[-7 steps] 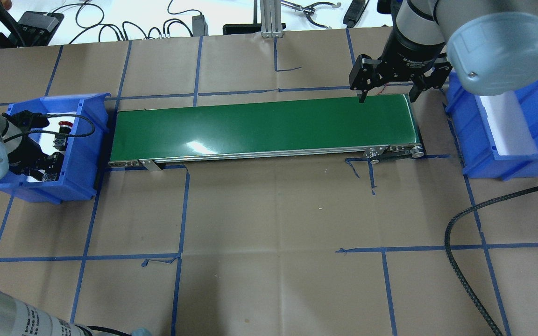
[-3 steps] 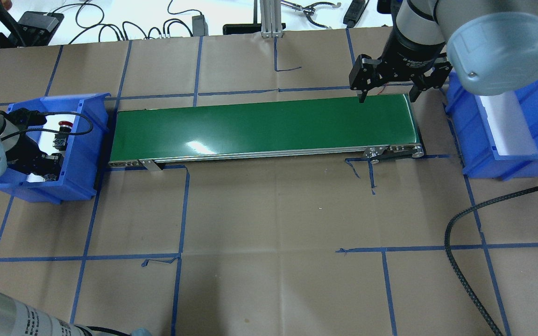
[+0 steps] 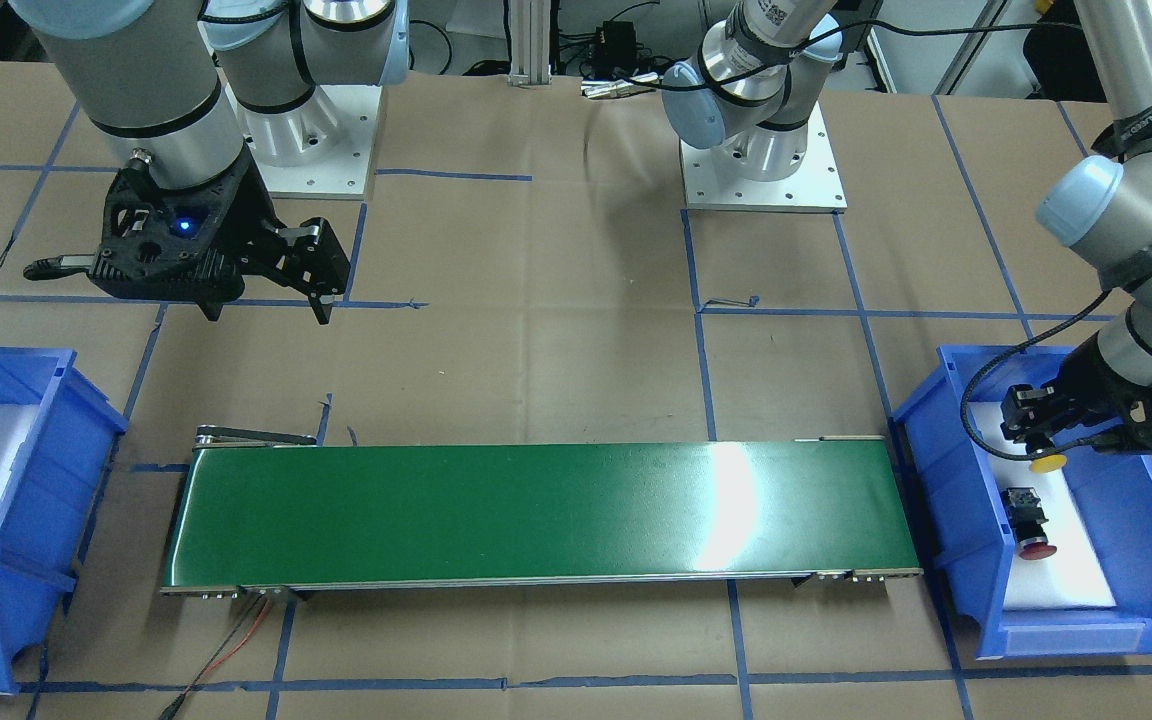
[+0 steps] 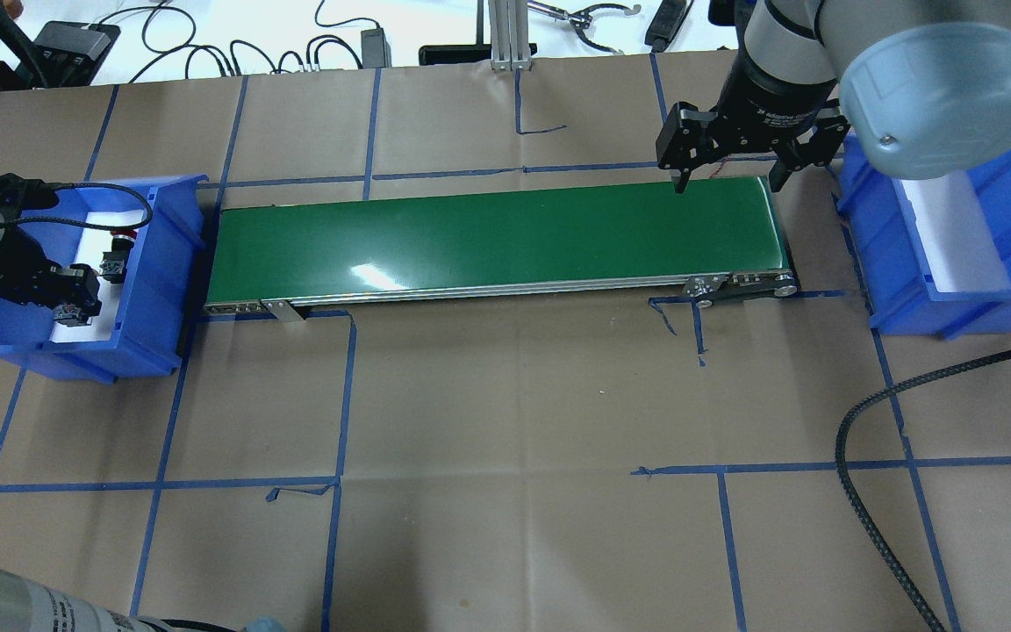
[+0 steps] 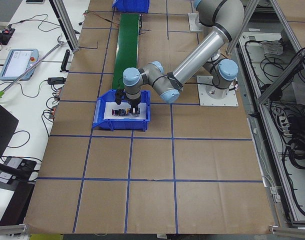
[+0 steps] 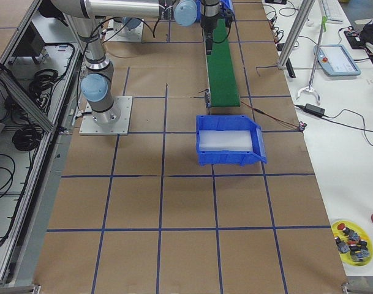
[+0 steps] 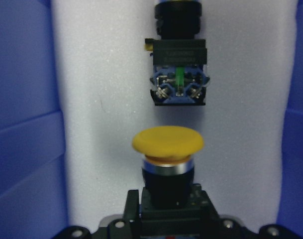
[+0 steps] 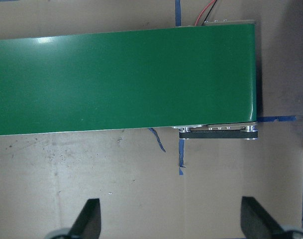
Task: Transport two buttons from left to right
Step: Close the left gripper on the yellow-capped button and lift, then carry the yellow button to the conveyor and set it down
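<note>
My left gripper (image 3: 1046,440) is inside the blue left bin (image 3: 941,500), shut on the yellow button (image 3: 1047,462). In the left wrist view the yellow button (image 7: 167,142) has its cap forward and its black body held between the jaws. The red button (image 3: 1031,520) lies loose on the white foam just beyond it, and also shows in the left wrist view (image 7: 178,74) and the overhead view (image 4: 117,254). My right gripper (image 4: 727,180) hangs open and empty over the right end of the green conveyor belt (image 4: 488,237).
The blue right bin (image 4: 892,254) with white foam stands off the belt's right end. A black cable (image 4: 865,491) hangs above the paper at the front right. Cables and tools (image 4: 593,17) sit along the far table edge.
My left gripper has moved left and slightly back inside the left bin with the yellow button. The red button and the right arm have not moved.
</note>
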Controlling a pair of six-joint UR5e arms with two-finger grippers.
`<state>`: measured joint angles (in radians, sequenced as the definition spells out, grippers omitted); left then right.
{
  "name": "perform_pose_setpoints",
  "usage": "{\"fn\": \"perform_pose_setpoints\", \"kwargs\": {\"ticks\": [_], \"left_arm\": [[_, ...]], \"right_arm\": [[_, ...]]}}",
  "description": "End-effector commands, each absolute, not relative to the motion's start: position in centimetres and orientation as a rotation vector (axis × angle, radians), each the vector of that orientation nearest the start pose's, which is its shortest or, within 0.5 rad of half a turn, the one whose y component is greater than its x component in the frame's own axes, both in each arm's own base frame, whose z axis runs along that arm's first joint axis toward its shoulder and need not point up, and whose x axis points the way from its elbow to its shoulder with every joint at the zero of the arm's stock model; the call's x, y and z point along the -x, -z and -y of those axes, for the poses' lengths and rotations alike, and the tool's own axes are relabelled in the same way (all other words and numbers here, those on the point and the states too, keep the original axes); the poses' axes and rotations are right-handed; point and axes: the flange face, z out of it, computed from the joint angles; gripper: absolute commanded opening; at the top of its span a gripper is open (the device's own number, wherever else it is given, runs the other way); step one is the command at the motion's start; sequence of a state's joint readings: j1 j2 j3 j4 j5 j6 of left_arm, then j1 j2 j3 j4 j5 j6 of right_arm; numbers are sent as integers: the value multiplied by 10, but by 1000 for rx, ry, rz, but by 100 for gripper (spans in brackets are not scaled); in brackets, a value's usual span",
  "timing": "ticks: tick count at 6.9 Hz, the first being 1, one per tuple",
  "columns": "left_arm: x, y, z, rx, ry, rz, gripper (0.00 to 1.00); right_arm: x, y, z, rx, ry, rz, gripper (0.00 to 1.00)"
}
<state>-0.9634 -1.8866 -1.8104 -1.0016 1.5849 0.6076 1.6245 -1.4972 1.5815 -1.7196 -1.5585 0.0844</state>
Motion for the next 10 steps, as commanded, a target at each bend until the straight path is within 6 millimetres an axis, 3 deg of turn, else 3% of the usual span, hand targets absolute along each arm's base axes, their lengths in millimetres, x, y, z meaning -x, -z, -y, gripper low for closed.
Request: {"fn": "perform_pose_setpoints", "kwargs": {"ticks": [1, 3, 4, 6, 8, 9, 10], "left_arm": [[-220, -319, 547, 0, -8, -3126, 0], [-223, -346, 572, -5, -19, -3135, 0], [-196, -357, 587, -71, -13, -3133, 0], [-107, -363, 612, -165, 0, -3122, 0], [-16, -351, 617, -128, -27, -3145, 0], [20, -342, 618, -135, -46, -3148, 0], [40, -321, 622, -174, -92, -3148, 0]], "right_arm": [[-163, -460, 520, -47, 99, -3123, 100], [-163, -461, 520, -47, 101, -3123, 100], [-163, -461, 520, -47, 101, -3123, 100], [-163, -460, 520, -47, 99, -3123, 100], [-163, -460, 520, -47, 97, -3123, 100], [-163, -459, 521, -47, 94, -3123, 100], [-163, -459, 521, -47, 94, -3123, 100]]}}
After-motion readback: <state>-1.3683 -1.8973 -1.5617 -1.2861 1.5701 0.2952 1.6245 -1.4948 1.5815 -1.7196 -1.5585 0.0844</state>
